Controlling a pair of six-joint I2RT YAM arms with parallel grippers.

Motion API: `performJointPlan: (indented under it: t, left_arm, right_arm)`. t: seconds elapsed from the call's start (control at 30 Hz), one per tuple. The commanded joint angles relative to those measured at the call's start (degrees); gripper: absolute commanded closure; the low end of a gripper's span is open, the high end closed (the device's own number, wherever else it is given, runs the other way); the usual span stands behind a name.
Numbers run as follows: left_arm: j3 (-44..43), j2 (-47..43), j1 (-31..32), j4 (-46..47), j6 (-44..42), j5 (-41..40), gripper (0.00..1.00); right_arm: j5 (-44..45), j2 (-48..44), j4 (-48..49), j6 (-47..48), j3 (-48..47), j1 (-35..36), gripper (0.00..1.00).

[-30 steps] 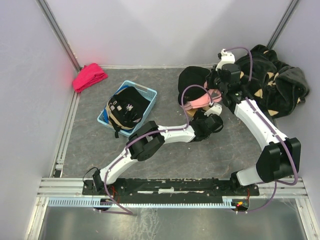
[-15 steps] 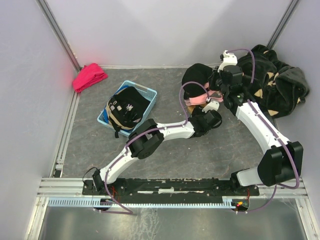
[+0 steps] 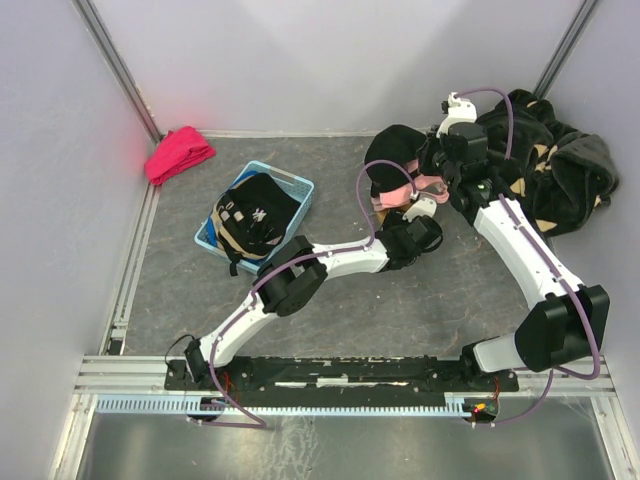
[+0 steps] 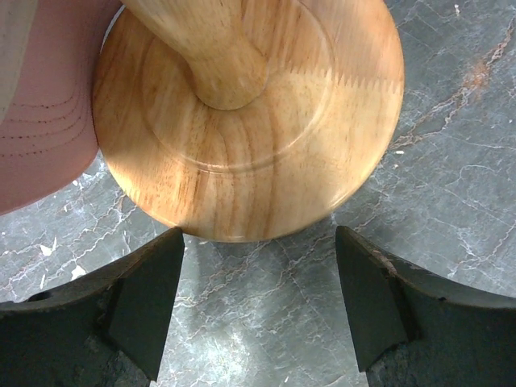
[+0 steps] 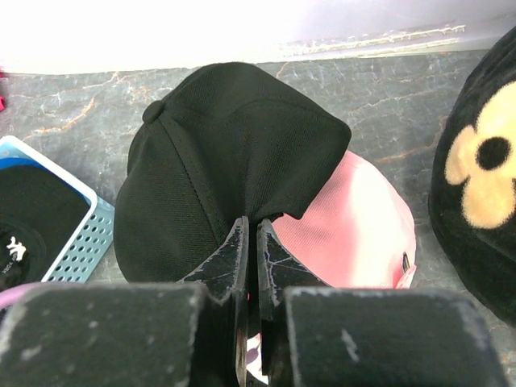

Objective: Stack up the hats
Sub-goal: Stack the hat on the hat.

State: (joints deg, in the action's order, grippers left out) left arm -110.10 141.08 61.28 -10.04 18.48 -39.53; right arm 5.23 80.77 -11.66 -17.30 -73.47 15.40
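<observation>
The right hand [image 5: 251, 231] is clenching the edge of the black cap [image 5: 218, 145]. This cap is lying partly over the pink cap [image 5: 359, 226] at the far side of the counter [image 3: 450, 290], just beside the black plush fabric [image 3: 555, 170]. The left hand [image 4: 258, 294] is resting released, its fingers [image 4: 145, 298] wide apart, near the round foot of the wooden stand [image 4: 258, 137] but not touching it. A black cap with white lettering [image 3: 258, 205] and a tan cap [image 3: 228, 228] are sitting in the blue basket [image 3: 285, 176] to the left.
</observation>
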Motion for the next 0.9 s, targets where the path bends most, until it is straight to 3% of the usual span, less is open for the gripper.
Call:
performJointPlan:
  t: [0.0, 0.33, 0.5, 0.87]
  left_arm:
    - [-2.9, 2.7, -2.1, -0.1, 3.9, 2.5, 0.18]
    - [-4.9, 3.7, -2.3, -1.1, 4.6, 3.6, 0.19]
    - [-3.7, 2.7, -2.4, -1.0, 5.2, 4.1, 0.18]
    - [12.9, -8.6, -0.4, 7.1, 5.7, 3.7, 0.16]
  right_arm:
    - [0.3, -0.9, -1.9, -0.2, -2.2, 0.4, 0.97]
    - [1.9, -3.5, -0.8, -0.6, 3.9, 0.5, 0.96]
    - [2.6, -1.9, -1.8, 0.0, 1.0, 0.5, 0.95]
    - [3.0, 0.7, -3.4, 0.5, -2.8, 0.5, 0.94]
